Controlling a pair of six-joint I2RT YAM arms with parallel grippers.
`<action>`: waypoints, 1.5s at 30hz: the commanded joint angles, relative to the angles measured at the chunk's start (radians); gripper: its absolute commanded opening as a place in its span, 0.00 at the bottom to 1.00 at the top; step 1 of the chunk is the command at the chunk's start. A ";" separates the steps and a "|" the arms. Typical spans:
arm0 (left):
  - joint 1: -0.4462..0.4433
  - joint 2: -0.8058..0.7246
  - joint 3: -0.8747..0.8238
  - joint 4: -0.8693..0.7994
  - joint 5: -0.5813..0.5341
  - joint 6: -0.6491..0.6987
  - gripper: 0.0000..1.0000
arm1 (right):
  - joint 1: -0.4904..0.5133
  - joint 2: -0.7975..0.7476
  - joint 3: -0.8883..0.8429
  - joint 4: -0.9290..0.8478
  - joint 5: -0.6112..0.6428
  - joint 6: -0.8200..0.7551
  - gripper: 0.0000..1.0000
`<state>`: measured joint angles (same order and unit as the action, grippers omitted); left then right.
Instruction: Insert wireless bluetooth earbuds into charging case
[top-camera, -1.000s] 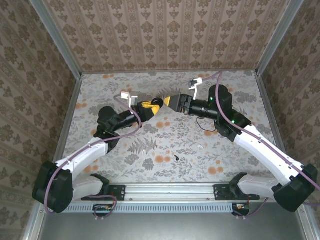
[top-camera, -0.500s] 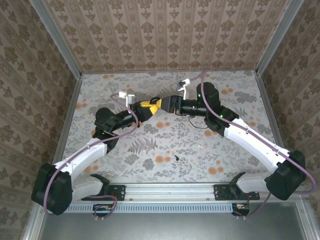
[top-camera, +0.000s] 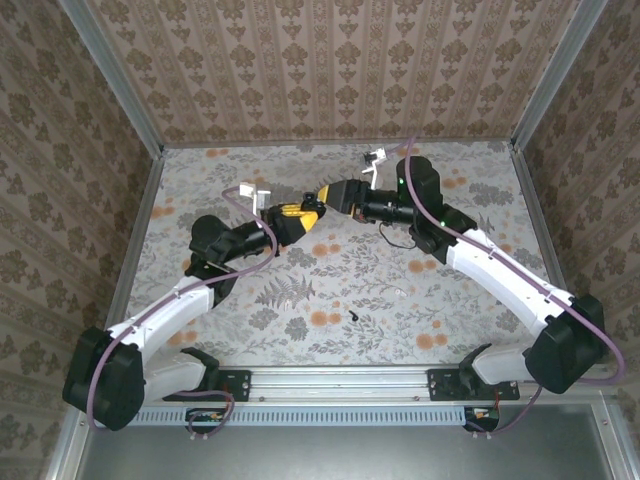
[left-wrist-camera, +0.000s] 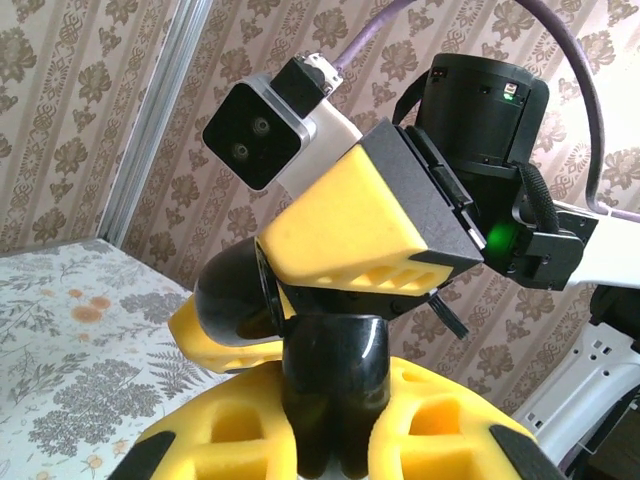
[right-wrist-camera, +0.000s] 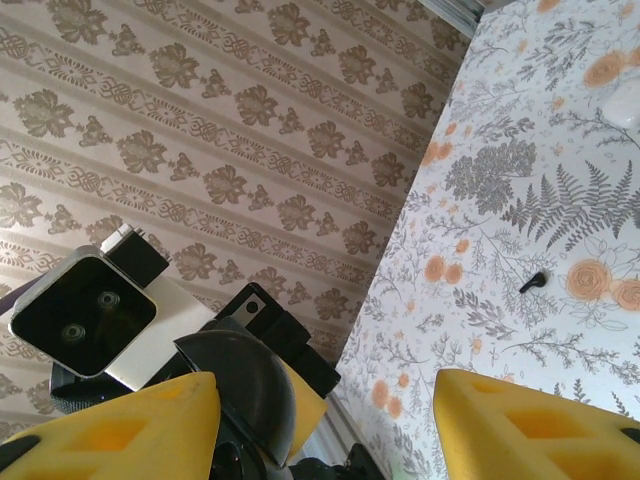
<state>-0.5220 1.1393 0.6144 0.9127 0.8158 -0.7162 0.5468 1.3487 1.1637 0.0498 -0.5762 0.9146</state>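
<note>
**Grippers tip to tip over the far table; case in the left one, earbud lies below**

Both arms reach in above the far centre of the table (top-camera: 470, 180). The left gripper (top-camera: 308, 212) and right gripper (top-camera: 326, 197) meet nose to nose, lifted clear of the surface. This reads as the right gripper opening the lid of the case that the left holds.

The left gripper is nearly closed, the black charging case held between its tips in its wrist view. The right gripper is released, jaws well apart, with the left's tip sitting in the gap between them. I judge it is placed to open the lid of the case while the left keeps hold of it.

One earbud (top-camera: 355, 315) is tiny and black, a short stem with a bulb end. It lies flat at near centre, well apart from both grippers. Just right of it and slightly farther off is a small white rounded piece.
</note>
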 joint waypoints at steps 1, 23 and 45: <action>-0.007 -0.012 0.006 0.052 0.033 0.055 0.00 | -0.003 0.009 0.030 -0.006 0.007 0.015 0.59; -0.004 -0.071 -0.112 -0.175 0.046 0.532 0.00 | -0.034 -0.227 -0.134 -0.474 0.194 -0.176 0.57; 0.129 -0.613 -0.357 -0.471 -0.343 0.677 0.00 | 0.271 0.212 -0.200 -0.331 0.297 -0.079 0.37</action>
<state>-0.4126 0.6151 0.2806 0.5434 0.5762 -0.0639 0.8089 1.5070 0.9009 -0.3103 -0.3130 0.8185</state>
